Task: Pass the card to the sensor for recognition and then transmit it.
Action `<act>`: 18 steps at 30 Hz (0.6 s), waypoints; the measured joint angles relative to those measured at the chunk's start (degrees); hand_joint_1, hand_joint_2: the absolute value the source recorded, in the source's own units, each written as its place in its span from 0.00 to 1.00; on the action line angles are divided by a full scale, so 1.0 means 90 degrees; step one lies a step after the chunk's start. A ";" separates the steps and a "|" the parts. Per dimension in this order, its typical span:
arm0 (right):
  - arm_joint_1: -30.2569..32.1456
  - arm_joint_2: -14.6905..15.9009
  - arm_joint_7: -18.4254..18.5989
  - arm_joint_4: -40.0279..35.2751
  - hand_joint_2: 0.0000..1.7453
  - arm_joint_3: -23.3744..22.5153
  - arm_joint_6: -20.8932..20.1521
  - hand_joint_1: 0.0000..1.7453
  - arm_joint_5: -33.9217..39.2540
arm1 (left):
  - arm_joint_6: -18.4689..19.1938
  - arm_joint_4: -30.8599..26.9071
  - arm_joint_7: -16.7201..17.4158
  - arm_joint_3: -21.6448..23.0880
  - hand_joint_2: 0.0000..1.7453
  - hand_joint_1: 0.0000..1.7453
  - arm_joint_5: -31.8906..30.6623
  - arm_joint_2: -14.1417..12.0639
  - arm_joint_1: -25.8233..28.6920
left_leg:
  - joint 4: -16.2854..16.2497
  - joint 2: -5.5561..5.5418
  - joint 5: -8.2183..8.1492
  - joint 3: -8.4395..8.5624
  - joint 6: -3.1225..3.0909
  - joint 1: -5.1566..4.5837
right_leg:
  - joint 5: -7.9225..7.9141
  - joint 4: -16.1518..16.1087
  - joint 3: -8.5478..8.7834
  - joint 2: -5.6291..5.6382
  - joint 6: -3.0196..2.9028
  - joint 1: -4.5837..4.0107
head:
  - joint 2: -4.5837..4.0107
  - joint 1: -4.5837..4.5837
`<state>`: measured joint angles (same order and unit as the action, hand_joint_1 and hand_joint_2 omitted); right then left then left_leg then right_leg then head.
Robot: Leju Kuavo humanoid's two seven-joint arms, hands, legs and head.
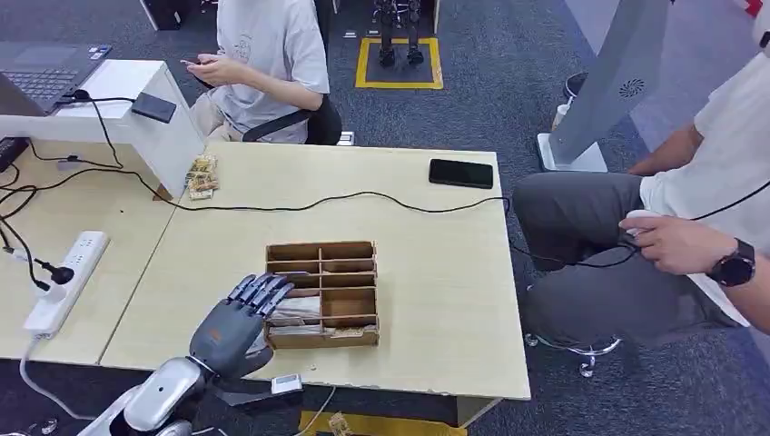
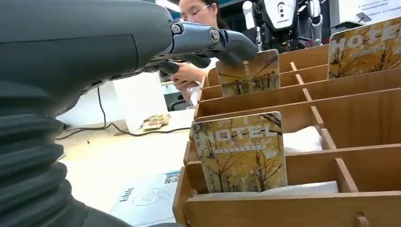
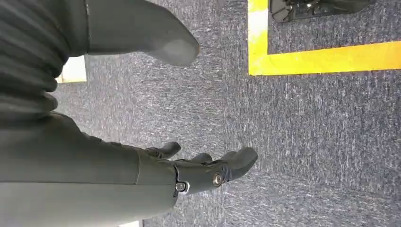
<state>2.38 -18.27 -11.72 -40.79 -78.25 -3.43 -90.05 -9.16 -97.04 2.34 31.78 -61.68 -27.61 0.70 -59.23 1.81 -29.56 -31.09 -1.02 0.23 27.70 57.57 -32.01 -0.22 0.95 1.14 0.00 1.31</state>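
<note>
- Left hand (image 1: 238, 320), from the head view: my fingers are spread over the left edge of the wooden card box (image 1: 323, 292) on the tabletop (image 1: 436, 272). No card is lifted yet, so every step remains, I judge.
- Left wrist view: my fingertips (image 2: 236, 47) touch a standing hotel card (image 2: 249, 73); whether I pinch it, I cannot tell. A white sensor pad (image 2: 146, 198) lies just beside the box.
- Right wrist view: my right hand (image 3: 198, 165) hangs over carpet, spread, holding nothing.

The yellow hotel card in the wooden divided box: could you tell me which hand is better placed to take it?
Left. The left hand hovers at the wooden divided box holding the yellow hotel card; the right hand hangs over carpet.
</note>
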 joint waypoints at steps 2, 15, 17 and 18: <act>0.0000 0.0000 -0.0002 0.0000 1.00 0.0000 -0.0002 0.00 0.0000 | 0.0010 0.0000 -0.0024 -0.0024 1.00 0.00 0.0037 0.0012 0.0029 | 0.0000 -0.0001 0.0000 0.0000 0.0000 0.0000 | 0.0000 0.0000 0.0000 -0.0001 0.0000 0.0000 | -0.0002 0.0000; 0.0000 -0.0002 -0.0034 -0.0007 1.00 0.0000 0.0019 0.00 0.0000 | 0.0134 -0.0002 -0.0362 -0.0078 1.00 0.00 0.0552 0.0015 0.0201 | 0.0000 0.0000 0.0000 0.0000 0.0000 0.0000 | 0.0000 0.0000 0.0001 -0.0001 0.0000 0.0000 | 0.0000 -0.0002; 0.0000 -0.0002 -0.0039 -0.0005 1.00 0.0000 0.0022 0.00 0.0000 | 0.0131 -0.0002 -0.0355 -0.0100 1.00 0.00 0.0539 0.0012 0.0221 | 0.0000 -0.0001 0.0000 0.0000 0.0000 0.0000 | 0.0000 0.0000 0.0001 -0.0001 0.0000 0.0000 | 0.0000 0.0000; 0.0000 -0.0002 -0.0039 -0.0002 1.00 0.0000 0.0022 0.00 0.0000 | 0.0129 -0.0002 -0.0355 -0.0102 1.00 0.00 0.0529 0.0012 0.0228 | 0.0000 -0.0002 0.0000 0.0000 0.0000 0.0000 | 0.0000 0.0000 0.0002 -0.0002 0.0000 0.0000 | 0.0000 -0.0002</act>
<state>2.37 -18.29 -12.07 -40.81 -78.25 -3.23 -90.05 -8.00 -97.07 -0.85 30.86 -56.92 -27.50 2.76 -59.23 1.80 -29.56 -31.09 -1.02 0.23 27.70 57.57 -32.00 -0.24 0.95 1.14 0.00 1.29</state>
